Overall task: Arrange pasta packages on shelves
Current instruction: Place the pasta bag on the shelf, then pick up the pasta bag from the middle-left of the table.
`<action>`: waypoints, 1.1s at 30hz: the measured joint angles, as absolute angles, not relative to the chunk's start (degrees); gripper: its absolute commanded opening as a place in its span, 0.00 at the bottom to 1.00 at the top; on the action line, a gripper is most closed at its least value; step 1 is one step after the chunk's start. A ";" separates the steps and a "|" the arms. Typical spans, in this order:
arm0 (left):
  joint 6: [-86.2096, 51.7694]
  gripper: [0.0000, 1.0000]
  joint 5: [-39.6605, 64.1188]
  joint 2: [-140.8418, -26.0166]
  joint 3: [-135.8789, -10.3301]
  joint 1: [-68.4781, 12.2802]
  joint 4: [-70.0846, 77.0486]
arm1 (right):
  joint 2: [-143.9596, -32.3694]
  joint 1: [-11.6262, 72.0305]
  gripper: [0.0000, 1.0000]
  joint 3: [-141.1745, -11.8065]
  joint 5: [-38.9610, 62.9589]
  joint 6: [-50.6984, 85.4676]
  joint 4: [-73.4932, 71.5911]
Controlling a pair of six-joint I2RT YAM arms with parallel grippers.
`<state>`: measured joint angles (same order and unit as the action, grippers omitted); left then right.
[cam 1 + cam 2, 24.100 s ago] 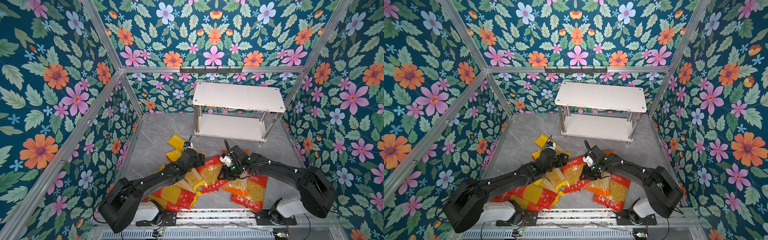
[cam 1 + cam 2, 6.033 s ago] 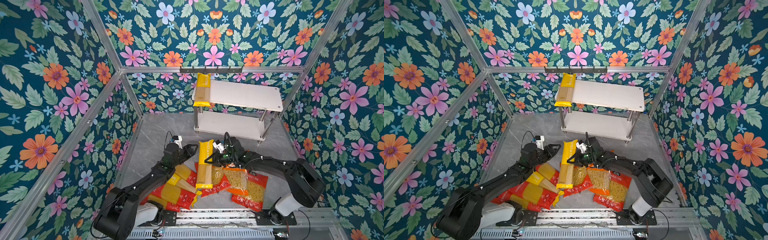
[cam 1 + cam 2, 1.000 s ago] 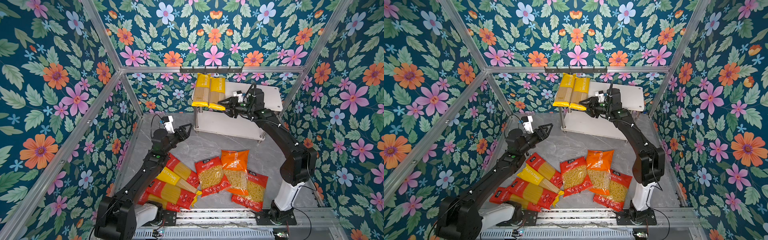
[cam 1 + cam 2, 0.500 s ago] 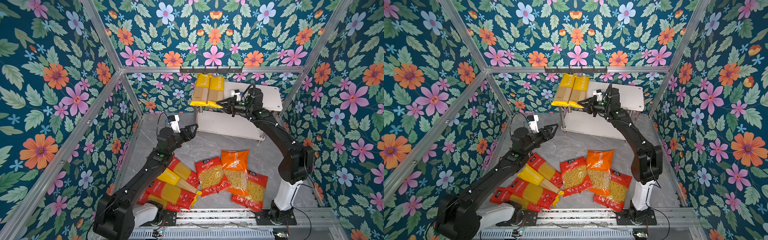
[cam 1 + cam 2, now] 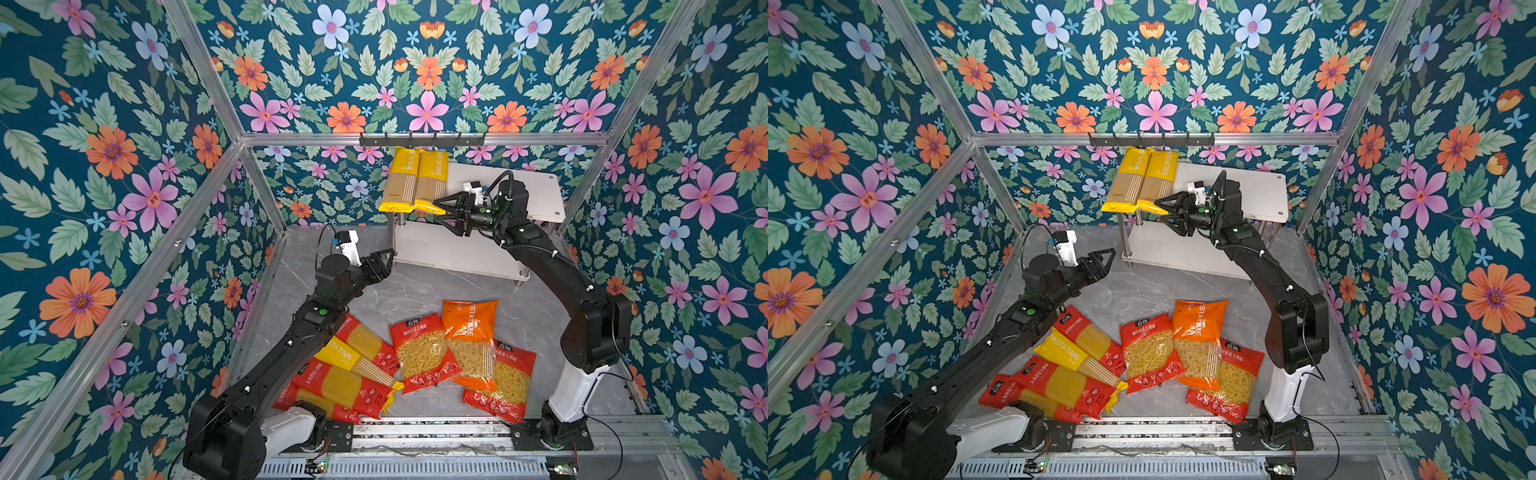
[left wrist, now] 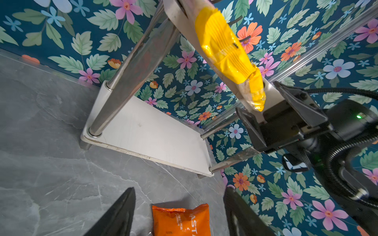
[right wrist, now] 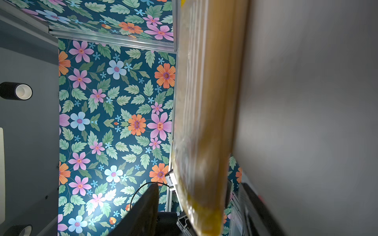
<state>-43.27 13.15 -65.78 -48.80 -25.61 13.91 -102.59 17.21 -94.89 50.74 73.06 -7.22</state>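
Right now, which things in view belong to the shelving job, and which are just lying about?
Job: shelves; two yellow spaghetti packs on its top board; on the floor, a third yellow pack, three red spaghetti packs, two red short-pasta bags, orange bag.
Not the job: black hook rail; floral walls; aluminium frame.

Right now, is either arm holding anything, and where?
Nothing is held. The right gripper has jaws open around the near end of a yellow pack; the left gripper is open, empty.
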 measured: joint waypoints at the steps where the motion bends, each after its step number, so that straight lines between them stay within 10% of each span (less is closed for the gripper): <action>1: -43.09 0.71 12.43 -65.17 -48.45 -25.61 13.37 | -101.16 17.47 0.66 -92.99 50.72 73.03 -7.64; 33: -44.91 0.73 -3.03 -57.76 -37.08 -26.98 -1.08 | -81.89 42.39 0.64 -58.35 23.35 45.01 6.15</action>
<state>-44.91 -3.03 -57.76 -37.08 -26.98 -1.08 -81.89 42.39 -58.35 23.35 45.01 6.15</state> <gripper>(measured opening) 0.724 0.643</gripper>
